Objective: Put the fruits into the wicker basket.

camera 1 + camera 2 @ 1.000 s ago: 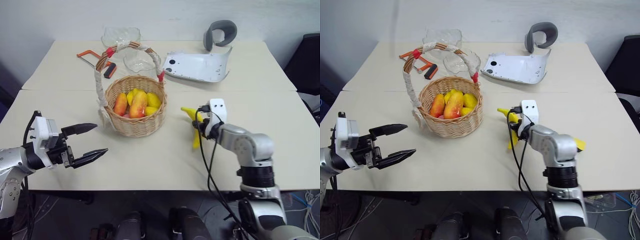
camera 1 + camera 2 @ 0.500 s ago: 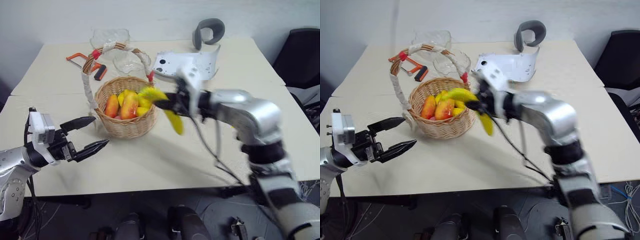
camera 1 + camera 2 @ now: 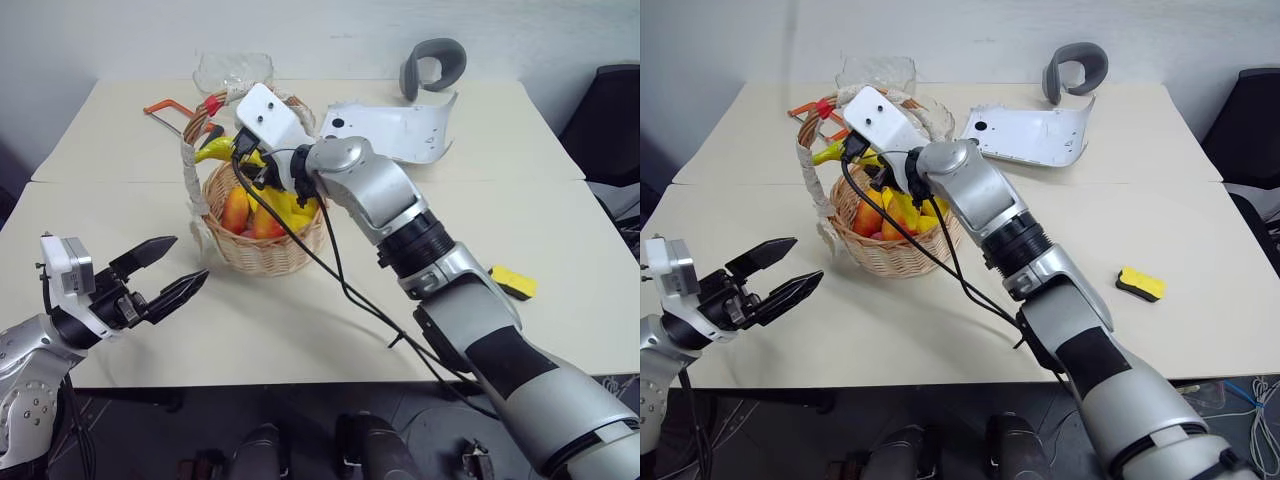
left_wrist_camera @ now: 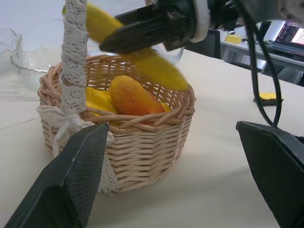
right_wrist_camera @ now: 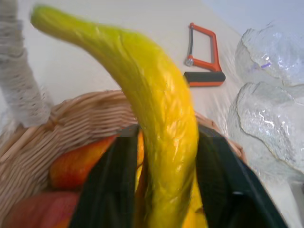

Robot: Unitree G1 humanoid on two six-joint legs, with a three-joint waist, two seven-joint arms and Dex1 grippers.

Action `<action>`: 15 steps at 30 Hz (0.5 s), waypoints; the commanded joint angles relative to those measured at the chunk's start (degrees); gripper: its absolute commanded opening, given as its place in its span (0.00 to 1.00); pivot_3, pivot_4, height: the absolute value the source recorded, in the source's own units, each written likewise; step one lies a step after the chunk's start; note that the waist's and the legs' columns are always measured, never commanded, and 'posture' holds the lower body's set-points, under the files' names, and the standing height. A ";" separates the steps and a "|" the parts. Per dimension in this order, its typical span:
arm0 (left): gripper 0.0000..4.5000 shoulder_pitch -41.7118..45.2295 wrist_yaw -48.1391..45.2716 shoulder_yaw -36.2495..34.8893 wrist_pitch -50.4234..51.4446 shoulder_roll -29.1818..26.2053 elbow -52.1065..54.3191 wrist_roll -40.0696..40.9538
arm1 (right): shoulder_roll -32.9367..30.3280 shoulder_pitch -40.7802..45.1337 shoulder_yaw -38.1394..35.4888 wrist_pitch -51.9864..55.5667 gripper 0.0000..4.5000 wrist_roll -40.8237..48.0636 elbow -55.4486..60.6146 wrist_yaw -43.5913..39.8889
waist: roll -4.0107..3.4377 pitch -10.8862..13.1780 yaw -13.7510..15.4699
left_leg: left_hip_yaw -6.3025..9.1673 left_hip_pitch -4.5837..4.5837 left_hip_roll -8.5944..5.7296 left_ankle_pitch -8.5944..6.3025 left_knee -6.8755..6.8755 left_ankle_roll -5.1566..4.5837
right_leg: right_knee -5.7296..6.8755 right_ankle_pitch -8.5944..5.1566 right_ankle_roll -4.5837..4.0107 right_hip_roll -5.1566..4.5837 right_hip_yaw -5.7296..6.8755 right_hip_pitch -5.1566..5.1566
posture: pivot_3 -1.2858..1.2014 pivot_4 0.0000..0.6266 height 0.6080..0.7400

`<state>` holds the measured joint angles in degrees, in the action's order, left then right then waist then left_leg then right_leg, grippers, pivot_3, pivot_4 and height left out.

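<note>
While over wicker basket (image 3: pixel 262 250), banana (image 5: pixel 161 123) between right claw (image 5: pixel 164 190) fingers

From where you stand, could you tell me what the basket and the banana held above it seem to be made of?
Basket: woven tan wicker, matte, strands visibly interlaced; its handle is wrapped in white lace-like fabric. Banana: probably plastic or foam, its glossy yellow skin finely wrinkled like film.
</note>
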<state>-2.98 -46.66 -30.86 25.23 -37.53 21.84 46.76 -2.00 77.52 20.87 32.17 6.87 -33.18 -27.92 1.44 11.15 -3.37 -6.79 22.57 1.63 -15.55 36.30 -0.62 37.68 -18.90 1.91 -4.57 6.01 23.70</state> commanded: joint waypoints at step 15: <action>1.00 -1.71 1.88 -0.44 -3.35 0.69 2.87 -0.62 | -27.19 -24.45 -8.08 -0.64 0.73 8.77 33.20 -29.07 | 0.03 0.00 0.15 | 0.11 -0.15 0.00 -0.10 -0.04 -0.16 | -0.27 0.01 0.01 0.01 0.03 -0.15 | 0.52 0.24 1.00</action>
<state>-4.85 -45.02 -29.79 23.01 -36.60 22.69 45.46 -28.55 51.25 15.85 35.37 16.63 1.39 -57.24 1.47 11.14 -3.21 -6.76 22.36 1.65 -15.65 36.25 -0.79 37.43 -18.90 1.91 -4.56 6.06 23.55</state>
